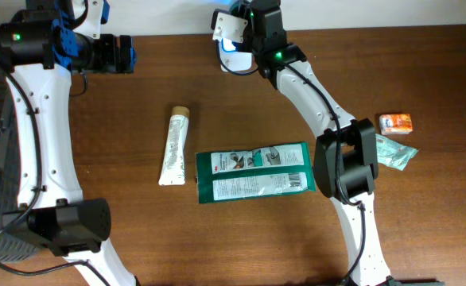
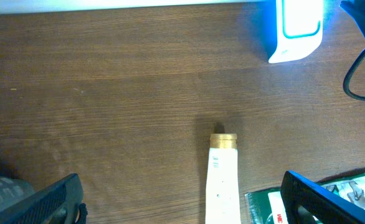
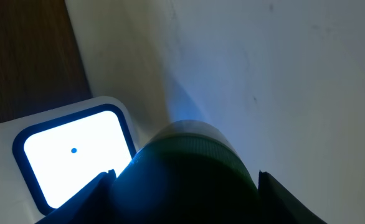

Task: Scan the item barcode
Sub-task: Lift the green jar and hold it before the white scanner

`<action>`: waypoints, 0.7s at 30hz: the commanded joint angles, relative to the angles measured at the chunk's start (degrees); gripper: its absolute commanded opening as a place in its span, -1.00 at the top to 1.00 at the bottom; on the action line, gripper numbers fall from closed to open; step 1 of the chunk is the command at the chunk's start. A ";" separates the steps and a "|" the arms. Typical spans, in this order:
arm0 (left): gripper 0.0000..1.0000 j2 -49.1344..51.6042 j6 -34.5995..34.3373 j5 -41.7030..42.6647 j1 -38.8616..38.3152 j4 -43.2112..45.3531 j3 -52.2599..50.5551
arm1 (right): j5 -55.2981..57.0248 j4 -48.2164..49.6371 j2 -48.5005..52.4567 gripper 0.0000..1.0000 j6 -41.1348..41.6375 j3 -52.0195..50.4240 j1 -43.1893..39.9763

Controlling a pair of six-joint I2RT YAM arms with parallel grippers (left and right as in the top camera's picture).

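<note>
My right gripper [image 3: 184,194] is shut on a dark green, ribbed round item [image 3: 189,165] that fills the space between its fingers. The item is held right beside the white barcode scanner [image 3: 70,155], whose window glows bright blue-white. In the overhead view this gripper [image 1: 251,32] is at the table's back edge, next to the scanner [image 1: 230,30]; the item itself is hidden there. No barcode shows on it. My left gripper [image 2: 182,208] hangs open and empty over the table, above a white tube [image 2: 223,180].
A white tube with a gold cap [image 1: 174,145] lies left of centre. A green flat package [image 1: 253,171] lies beside it. A small orange box [image 1: 395,122] and a green wrapper [image 1: 396,151] sit at the right. A black cable [image 2: 360,62] loops by the scanner [image 2: 298,28].
</note>
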 commanded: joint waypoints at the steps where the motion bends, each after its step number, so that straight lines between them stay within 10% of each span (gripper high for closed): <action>1: -0.98 -0.48 0.98 0.57 0.00 0.11 0.24 | -1.99 -0.37 -2.12 -0.01 0.22 0.22 0.94; 21: -0.98 -0.48 0.98 0.57 0.00 0.11 0.24 | -26.88 -51.95 -17.68 -0.10 24.90 0.13 1.11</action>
